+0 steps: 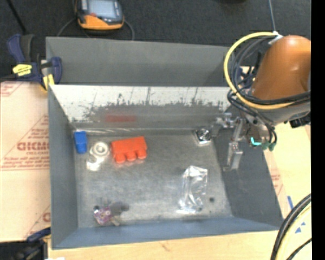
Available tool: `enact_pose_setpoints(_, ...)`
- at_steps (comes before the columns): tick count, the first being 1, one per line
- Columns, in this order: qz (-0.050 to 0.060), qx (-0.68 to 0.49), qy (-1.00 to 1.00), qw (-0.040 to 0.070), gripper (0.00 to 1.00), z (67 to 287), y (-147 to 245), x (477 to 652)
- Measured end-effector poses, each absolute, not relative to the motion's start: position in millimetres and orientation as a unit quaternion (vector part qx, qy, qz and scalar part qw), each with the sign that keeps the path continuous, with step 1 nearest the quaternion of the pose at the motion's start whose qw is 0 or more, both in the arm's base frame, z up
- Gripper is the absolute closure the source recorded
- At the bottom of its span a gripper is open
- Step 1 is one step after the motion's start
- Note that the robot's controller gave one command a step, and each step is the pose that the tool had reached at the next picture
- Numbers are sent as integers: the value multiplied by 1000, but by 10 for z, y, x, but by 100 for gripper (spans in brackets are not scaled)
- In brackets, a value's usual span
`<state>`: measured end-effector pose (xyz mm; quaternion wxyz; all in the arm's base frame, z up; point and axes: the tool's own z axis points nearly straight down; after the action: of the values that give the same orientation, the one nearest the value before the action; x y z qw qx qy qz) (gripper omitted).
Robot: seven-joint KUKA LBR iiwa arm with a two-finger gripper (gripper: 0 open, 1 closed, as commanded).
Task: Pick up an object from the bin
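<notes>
The end effector (pixel 234 148), spread or pressed together one cannot tell, hangs by the right wall of the bin (pixel 249 194), just beside a small silvery piece (pixel 203 136), so it should centre over that piece, clear of the wall, before descending.

The bin (pixel 151 99) floor is bare across the middle and front, between the orange block (pixel 129 149) and the clear bag (pixel 193 187). The blue block (pixel 79 141), white spool (pixel 97 155) and orange block crowd the back left. A purple bit (pixel 105 214) lies by the front wall. The claw (pixel 234 153) hangs close to the right wall, with the bag near it.
</notes>
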<state>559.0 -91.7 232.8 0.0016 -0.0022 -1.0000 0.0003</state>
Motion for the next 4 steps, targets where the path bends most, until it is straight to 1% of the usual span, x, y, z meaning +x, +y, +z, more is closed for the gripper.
enact_pose_setpoints(1,1,151,-989,-1,0,774,-918,5191)
enact_pose_setpoints(2,2,152,-988,-4,100,804,-922,5211)
enact_pose_setpoints(3,2,153,-988,-3,0,799,-917,5204)
enact_pose_setpoints(4,0,63,-998,-5,0,714,-828,5397)
